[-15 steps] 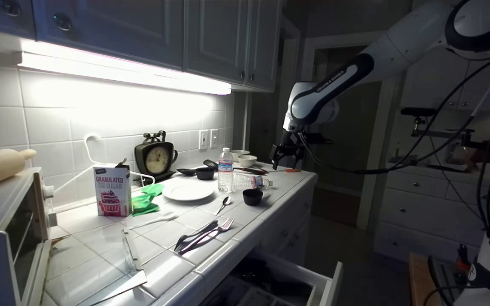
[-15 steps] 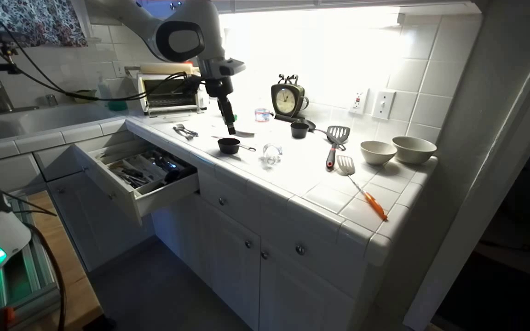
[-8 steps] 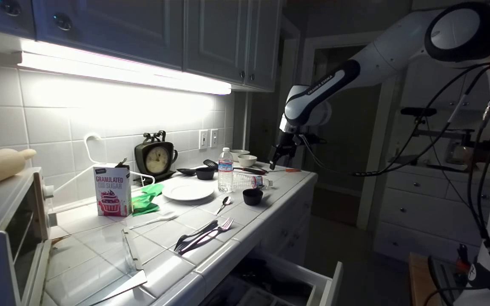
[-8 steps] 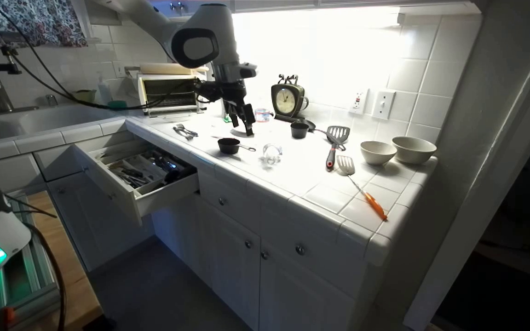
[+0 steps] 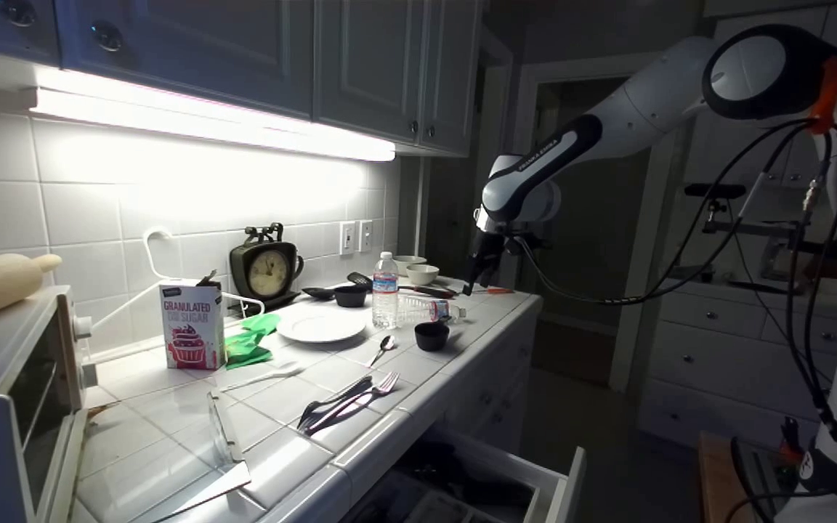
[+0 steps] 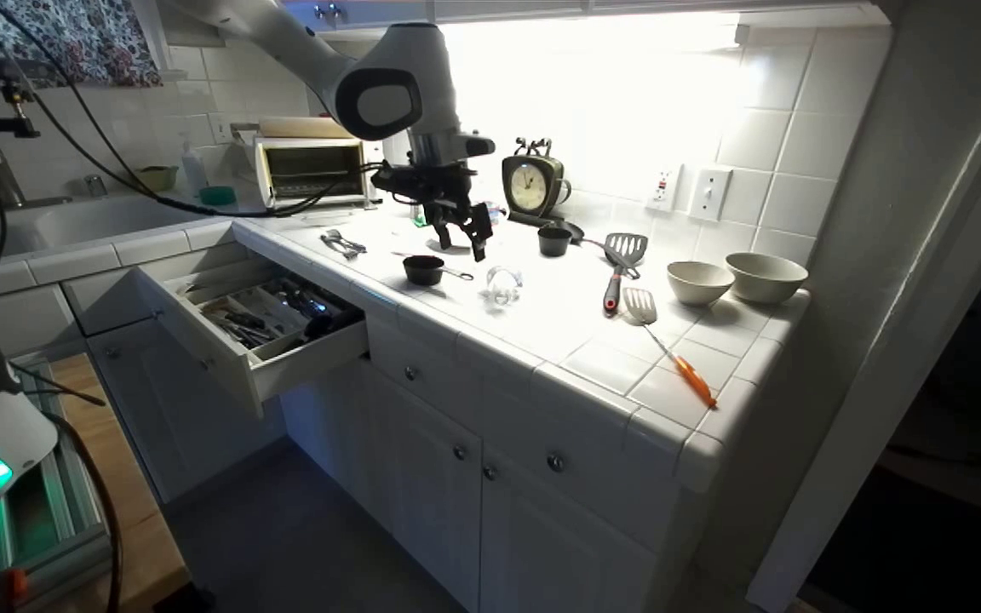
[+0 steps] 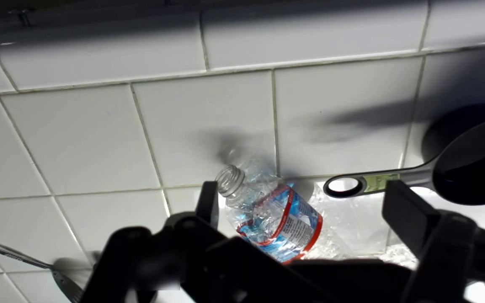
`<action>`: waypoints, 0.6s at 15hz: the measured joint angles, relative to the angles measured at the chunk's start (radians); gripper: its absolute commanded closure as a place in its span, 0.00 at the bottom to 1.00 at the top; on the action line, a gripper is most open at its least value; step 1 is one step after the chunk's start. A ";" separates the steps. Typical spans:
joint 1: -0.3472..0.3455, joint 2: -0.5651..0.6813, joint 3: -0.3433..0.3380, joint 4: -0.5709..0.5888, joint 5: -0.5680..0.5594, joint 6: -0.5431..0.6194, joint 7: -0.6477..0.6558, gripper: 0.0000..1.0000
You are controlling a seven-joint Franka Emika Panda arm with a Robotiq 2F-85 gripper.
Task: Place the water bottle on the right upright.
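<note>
One water bottle (image 5: 429, 311) down; fingers (image 7: 411, 218) spread above it, long axis askew

Water bottle lies on its side on the worktop (image 7: 78, 143), just beside a standing bottle (image 5: 385, 294); I take the lying one as "the right". In an exterior view its neck points toward the worktop's front edge.

Wrist view: fingers stand wide apart, pinching nothing; no contact with the bottle shows. It lies beyond the fingertips, label within the gap, neck close to the finger at picture left. Long axis slants: neck upper left, body running down to the right, base hidden.

Black measuring cup (image 7: 476, 162): handle reaches into the same gap, near the label.

Judgement: next step likely wants the fingers turned to straddle the body squarely, then lowered; closing as they stand could skew the bottle or catch the handle.
</note>
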 measured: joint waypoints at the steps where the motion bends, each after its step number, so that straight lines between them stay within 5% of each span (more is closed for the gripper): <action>1: 0.000 -0.001 0.004 0.000 0.000 0.001 -0.005 0.00; 9: -0.019 0.008 0.011 0.006 -0.027 0.001 -0.205 0.00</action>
